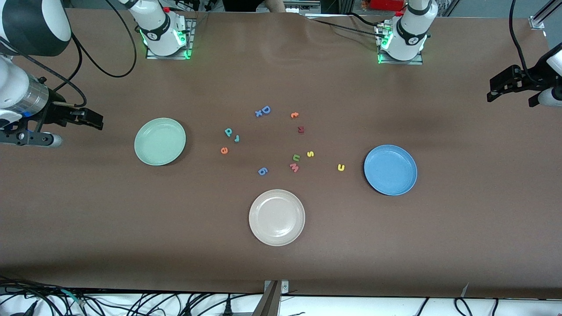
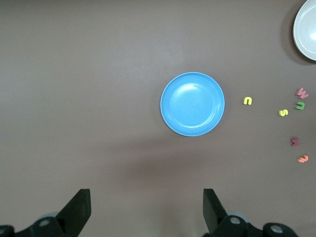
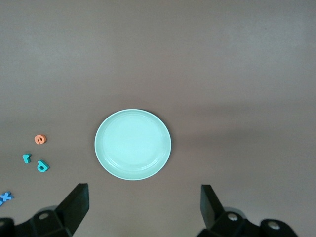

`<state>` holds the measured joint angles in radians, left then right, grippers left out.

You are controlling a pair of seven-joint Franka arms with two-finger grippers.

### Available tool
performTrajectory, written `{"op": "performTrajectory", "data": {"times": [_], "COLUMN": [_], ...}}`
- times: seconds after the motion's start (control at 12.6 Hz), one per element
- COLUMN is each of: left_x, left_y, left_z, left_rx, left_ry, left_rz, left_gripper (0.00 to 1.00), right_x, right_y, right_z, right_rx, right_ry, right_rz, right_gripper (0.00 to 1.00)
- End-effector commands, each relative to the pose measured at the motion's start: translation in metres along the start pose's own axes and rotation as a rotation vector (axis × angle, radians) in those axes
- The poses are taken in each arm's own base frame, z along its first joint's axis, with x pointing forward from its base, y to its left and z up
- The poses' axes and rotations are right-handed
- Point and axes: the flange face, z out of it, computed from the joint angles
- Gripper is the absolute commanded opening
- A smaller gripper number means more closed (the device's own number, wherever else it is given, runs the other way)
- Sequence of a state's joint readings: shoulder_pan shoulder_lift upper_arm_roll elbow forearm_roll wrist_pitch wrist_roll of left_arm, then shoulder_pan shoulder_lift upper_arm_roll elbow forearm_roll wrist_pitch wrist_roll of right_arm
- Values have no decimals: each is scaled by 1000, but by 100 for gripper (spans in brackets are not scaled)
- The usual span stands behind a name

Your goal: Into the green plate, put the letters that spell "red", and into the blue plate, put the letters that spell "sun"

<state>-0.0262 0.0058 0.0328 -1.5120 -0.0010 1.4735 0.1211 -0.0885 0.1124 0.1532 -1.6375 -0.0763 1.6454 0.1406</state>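
The pale green plate (image 1: 160,141) (image 3: 133,144) lies toward the right arm's end, the blue plate (image 1: 390,170) (image 2: 192,103) toward the left arm's end; both are bare. Between them lie the teal d (image 1: 228,132) (image 3: 43,166), teal r (image 1: 237,138) (image 3: 26,158), orange e (image 1: 224,150) (image 3: 40,139), yellow s (image 1: 310,154) (image 2: 283,112), olive u-shape (image 1: 296,157) (image 2: 299,105) and yellow u-shape (image 1: 341,167) (image 2: 247,100). My right gripper (image 1: 90,119) (image 3: 144,210) hangs open beside the green plate. My left gripper (image 1: 510,100) (image 2: 146,212) hangs open beside the blue plate. Neither holds anything.
A beige plate (image 1: 277,217) (image 2: 308,29) sits nearer the front camera. Other loose letters: blue D (image 1: 265,109), blue x (image 1: 258,113) (image 3: 5,197), orange letter (image 1: 294,115) (image 2: 303,158), dark red letter (image 1: 301,129) (image 2: 295,141), pink w (image 1: 294,167) (image 2: 302,93), blue g (image 1: 262,171).
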Motion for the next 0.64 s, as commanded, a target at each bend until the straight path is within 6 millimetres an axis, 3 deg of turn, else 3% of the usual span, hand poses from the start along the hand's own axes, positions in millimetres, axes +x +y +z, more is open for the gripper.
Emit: {"op": "performTrajectory", "data": {"times": [0.0, 0.56], "left_x": [1, 0], "left_y": [3, 4], "left_z": [-4, -3], "left_rx": [-17, -19], "left_ry": [-4, -17], "left_rz": [-10, -7], "left_gripper": [100, 100], "right_x": [-3, -3], "right_y": [-2, -1], "right_z": [-6, -5], "right_rx": [13, 5], "right_ry": [3, -1], "right_rz": [1, -2], "right_gripper": [100, 100]}}
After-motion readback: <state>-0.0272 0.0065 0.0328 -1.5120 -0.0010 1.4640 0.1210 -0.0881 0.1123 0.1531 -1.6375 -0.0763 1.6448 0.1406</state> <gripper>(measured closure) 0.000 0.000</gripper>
